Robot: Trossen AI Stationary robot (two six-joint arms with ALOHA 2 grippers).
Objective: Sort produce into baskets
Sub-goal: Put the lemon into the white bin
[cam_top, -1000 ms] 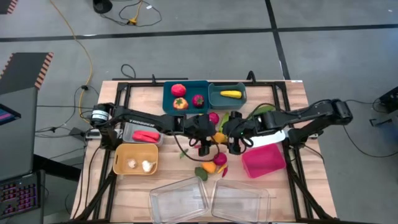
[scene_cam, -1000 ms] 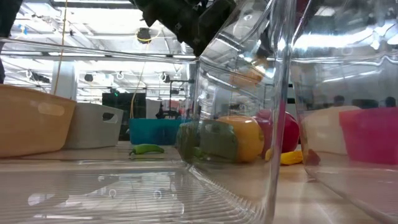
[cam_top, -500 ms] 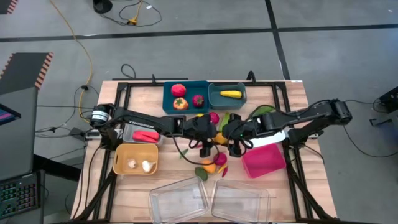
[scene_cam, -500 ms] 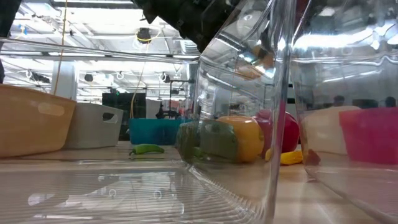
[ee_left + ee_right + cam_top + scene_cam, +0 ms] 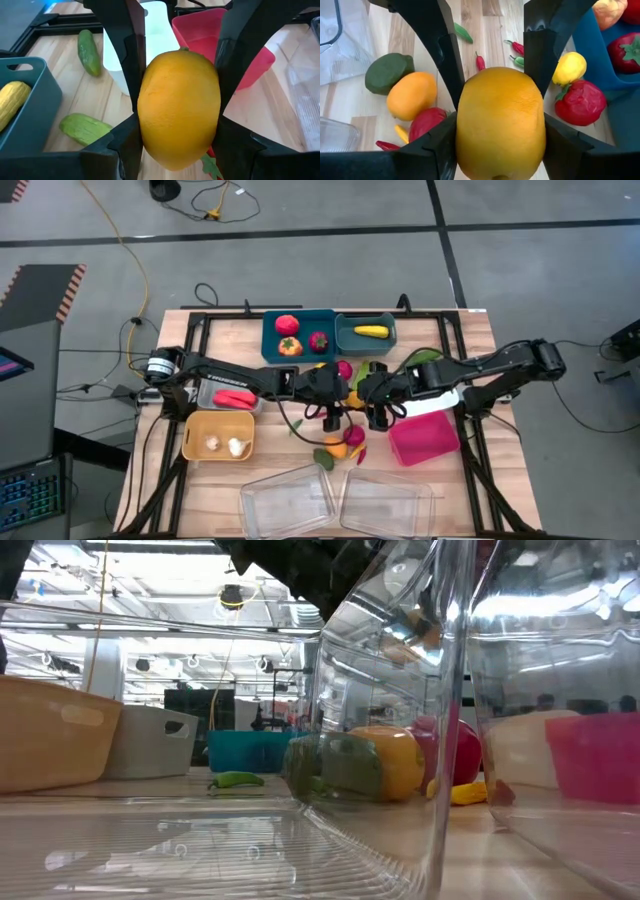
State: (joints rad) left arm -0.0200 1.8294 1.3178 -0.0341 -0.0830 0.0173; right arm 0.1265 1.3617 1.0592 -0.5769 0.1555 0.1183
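Observation:
One yellow-orange round fruit (image 5: 352,401) is held between both grippers above the middle of the table, over loose produce (image 5: 345,445). My left gripper (image 5: 344,402) comes at it from the table's left and my right gripper (image 5: 362,402) from the right, and both are shut on it. The fruit fills the left wrist view (image 5: 179,100) and the right wrist view (image 5: 500,120). In the low view it shows only dimly through a clear tray's wall (image 5: 405,645). My left gripper pinches the fruit's two sides (image 5: 142,135) between its two fingers, coming slanted down from the table's left. The fruit is clear of the table. My right gripper pinches the same fruit's two sides (image 5: 462,137) between its two fingers, slanted steeply down from the table's right. Its fingers (image 5: 131,60) stand opposite my left gripper's.
Two teal bins (image 5: 270,330) (image 5: 390,340) stand at the far edge. A grey bin (image 5: 205,392) and a tan bin (image 5: 192,442) stand left, a white bin (image 5: 440,402) and a magenta bin (image 5: 425,438) right. Two clear trays (image 5: 285,502) (image 5: 385,500) stand near.
In the low view my left arm and the fruit have gone up a little. My left gripper has stayed shut on the fruit, and my right gripper has closed on it.

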